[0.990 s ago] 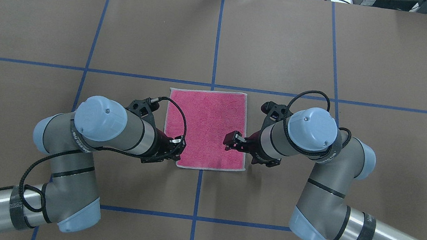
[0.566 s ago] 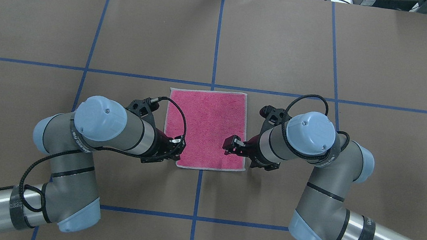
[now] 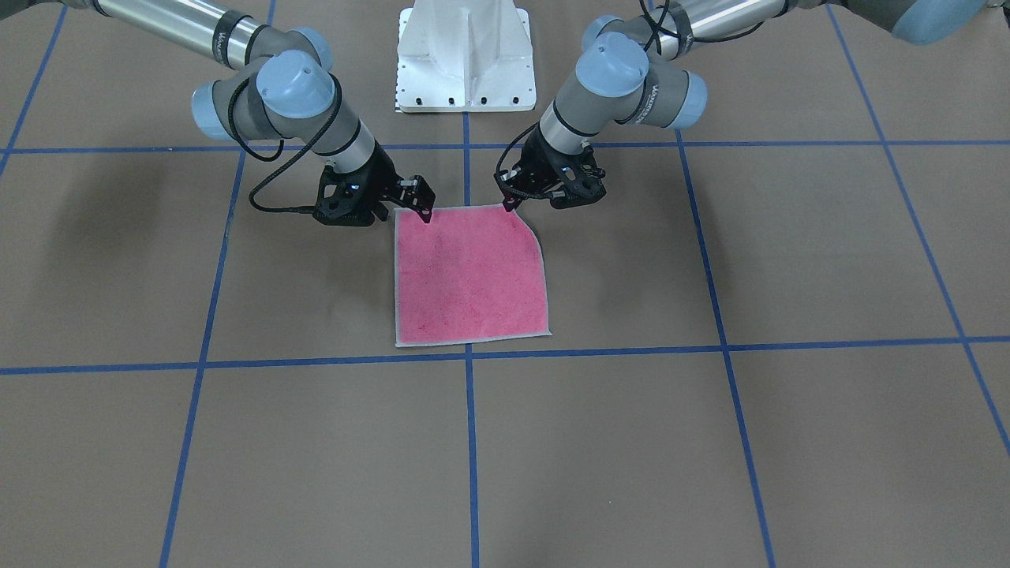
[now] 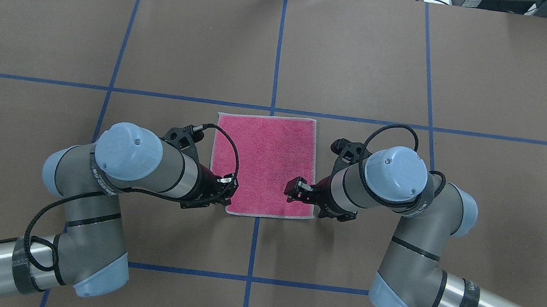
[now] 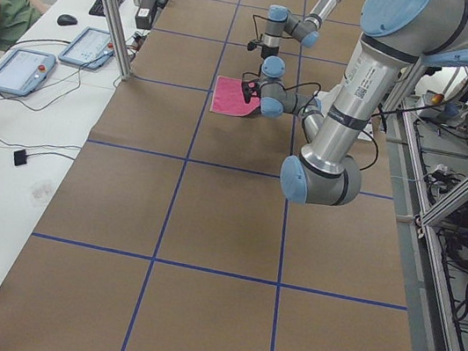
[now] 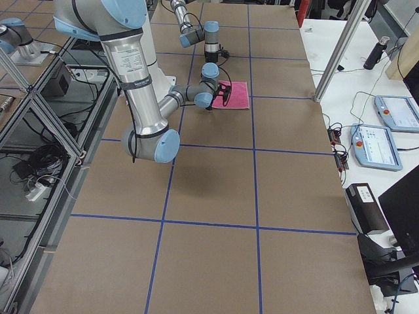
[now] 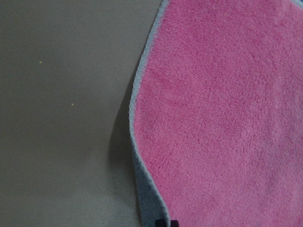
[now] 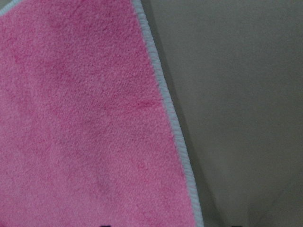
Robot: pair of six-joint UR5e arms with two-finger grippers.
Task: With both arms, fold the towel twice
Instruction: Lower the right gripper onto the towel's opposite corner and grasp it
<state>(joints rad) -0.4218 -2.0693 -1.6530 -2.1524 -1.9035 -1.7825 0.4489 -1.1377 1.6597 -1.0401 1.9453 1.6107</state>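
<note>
Brown-papered table [image 4: 369, 55], towel [image 4: 265, 157] lying flat-ish pink side up near the middle, and by my read neither fold is done yet. My left gripper [image 3: 507, 201] looks pinched onto one robot-side corner, which is lifted a little, while the right gripper [image 3: 424, 208] sits spread open right over the other robot-side corner, holding nothing.
</note>
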